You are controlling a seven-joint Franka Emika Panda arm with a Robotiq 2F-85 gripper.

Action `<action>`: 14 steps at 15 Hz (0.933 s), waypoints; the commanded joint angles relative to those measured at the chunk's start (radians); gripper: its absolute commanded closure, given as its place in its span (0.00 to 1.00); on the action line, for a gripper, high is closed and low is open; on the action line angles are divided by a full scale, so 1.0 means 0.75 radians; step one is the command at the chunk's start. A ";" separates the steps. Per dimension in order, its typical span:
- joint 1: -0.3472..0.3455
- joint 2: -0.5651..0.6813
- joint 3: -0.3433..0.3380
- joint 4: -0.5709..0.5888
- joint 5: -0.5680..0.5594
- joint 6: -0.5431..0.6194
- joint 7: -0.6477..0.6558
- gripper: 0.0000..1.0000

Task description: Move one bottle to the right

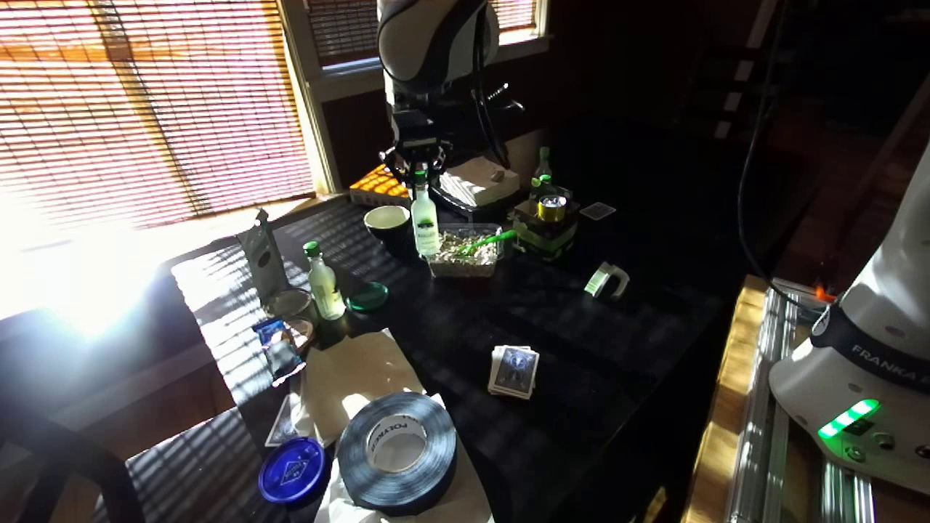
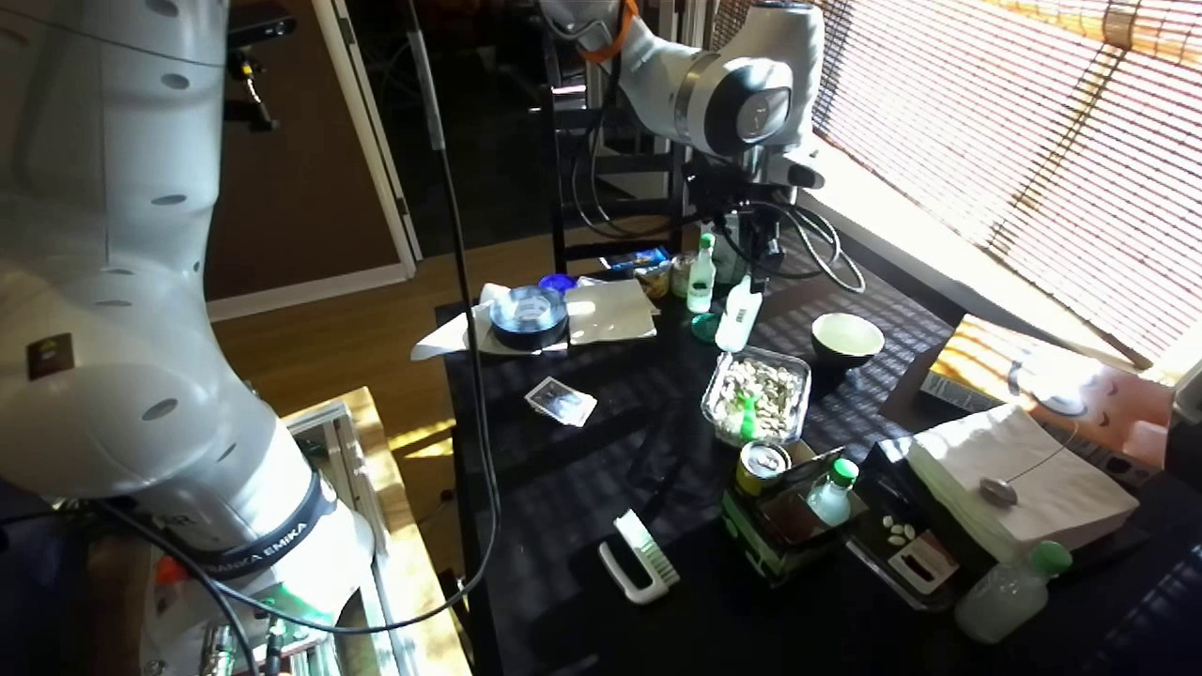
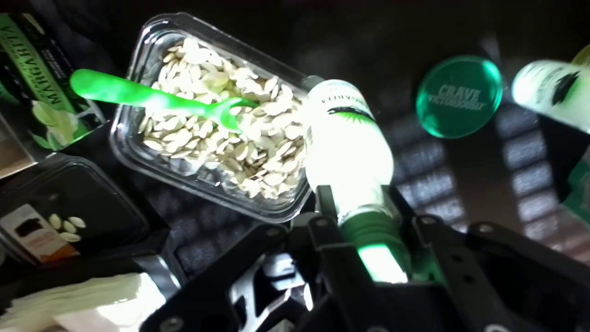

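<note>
The gripper (image 3: 356,196) is clamped on the neck of a green bottle (image 1: 425,221), which hangs with a bit of a lean right by one end of the tray (image 1: 465,269). Looks like the carrying step, so probably about midway through the job.

First worry is that tray. In the wrist view the bottle's base overlaps the rim, and nobody can really tell whether the two touch. Sliding sideways too low would likely catch the edge, and then the seeds (image 3: 276,127) go everywhere, maybe the green fork (image 3: 152,99) too.

Second is the hold itself. It's a slim neck with most of the weight below it (no telling how full it is), so a jerky move could set it swinging or twist it loose.

On the side away from the tray there's a green lid (image 3: 459,97) with a second bottle (image 1: 325,287) standing just beside it. Overshoot that way and that one could topple.

Setting down would be touchy as well: with that lean, one edge of the base lands first, so letting go early might tip it.
</note>
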 commanded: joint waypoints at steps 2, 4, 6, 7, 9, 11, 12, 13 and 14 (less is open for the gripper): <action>-0.059 0.019 -0.069 0.098 0.032 -0.088 0.152 0.93; -0.082 -0.006 -0.099 0.085 0.019 -0.059 0.210 0.93; -0.104 -0.037 -0.126 0.069 0.012 -0.043 0.263 0.93; -0.114 -0.055 -0.133 0.062 0.015 -0.039 0.281 0.93; -0.125 -0.087 -0.142 0.045 0.008 -0.035 0.314 0.93; -0.137 -0.115 -0.116 0.025 0.016 -0.012 0.278 0.93; -0.147 -0.055 -0.127 0.077 -0.007 -0.040 0.278 0.71; -0.147 -0.065 -0.123 0.077 -0.006 -0.040 0.278 0.71; -0.146 -0.071 -0.118 0.076 -0.006 -0.040 0.277 0.71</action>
